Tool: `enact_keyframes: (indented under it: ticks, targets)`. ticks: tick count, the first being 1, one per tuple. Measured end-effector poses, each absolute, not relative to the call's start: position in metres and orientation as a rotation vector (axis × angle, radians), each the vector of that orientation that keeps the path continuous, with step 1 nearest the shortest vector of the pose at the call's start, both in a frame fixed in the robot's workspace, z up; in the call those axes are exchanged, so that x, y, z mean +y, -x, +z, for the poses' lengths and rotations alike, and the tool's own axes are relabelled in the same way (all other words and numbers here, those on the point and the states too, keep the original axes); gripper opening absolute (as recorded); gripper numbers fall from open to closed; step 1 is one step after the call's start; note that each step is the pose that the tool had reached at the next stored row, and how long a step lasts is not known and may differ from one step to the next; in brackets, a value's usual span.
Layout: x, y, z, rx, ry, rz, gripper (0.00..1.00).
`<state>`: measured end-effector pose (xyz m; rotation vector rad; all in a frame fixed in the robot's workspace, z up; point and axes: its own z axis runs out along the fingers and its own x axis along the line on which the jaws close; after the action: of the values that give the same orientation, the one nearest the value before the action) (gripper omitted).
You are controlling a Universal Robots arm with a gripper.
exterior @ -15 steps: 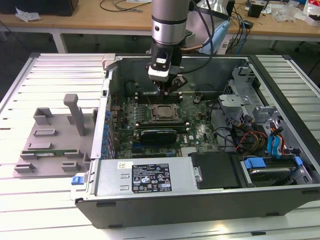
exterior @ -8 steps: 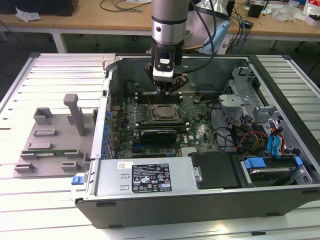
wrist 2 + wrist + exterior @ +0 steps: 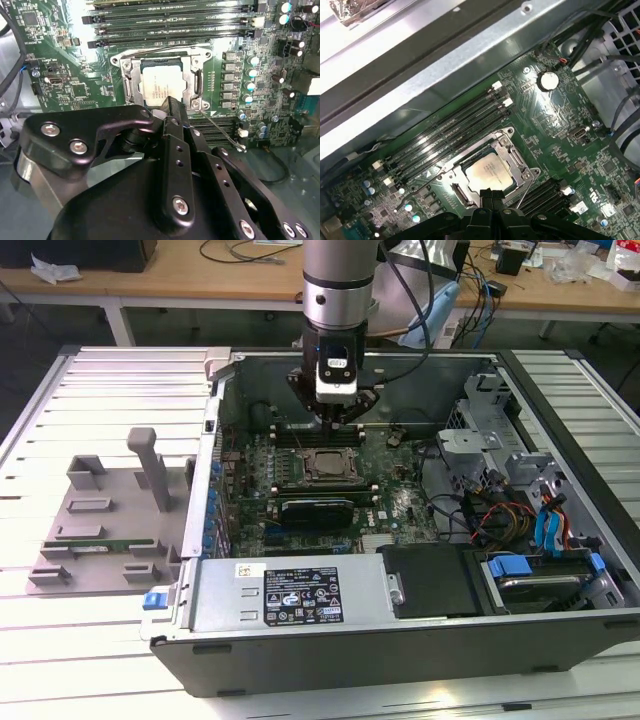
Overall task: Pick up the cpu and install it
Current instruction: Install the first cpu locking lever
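The small flat square cpu with a silver-grey metal top [image 3: 161,85] is seen seated in the metal-framed socket [image 3: 517,162] on the green motherboard [image 3: 395,505] inside the open grey computer case [image 3: 420,640]; it is also seen in the first wrist view [image 3: 489,172] and, as a dark-framed square, in the exterior view [image 3: 327,466]. The black gripper [image 3: 337,415] is positioned directly above the socket, on the side of the cpu nearest the black memory slots [image 3: 175,20]. In both wrist views its fingers [image 3: 176,117] are seen pressed together with no gap between them, their tips lying at the edge of the cpu; nothing is held between them. Whether the tips touch the cpu cannot be told. A thin wire retention lever [image 3: 222,130] is seen raised and angled away from the socket frame. A grey plastic parts tray [image 3: 105,520] lies outside the case, well apart from the socket, on the exterior view's left, on the white slatted table [image 3: 60,640].
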<state>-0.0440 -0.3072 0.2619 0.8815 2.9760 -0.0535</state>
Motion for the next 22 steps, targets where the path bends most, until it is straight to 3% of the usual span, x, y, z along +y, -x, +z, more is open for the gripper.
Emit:
enact_keyframes:
  ticks: [22]
  targets:
    - [-0.3072,0.044,0.2619,3.059,-0.503,-0.046,0.11]
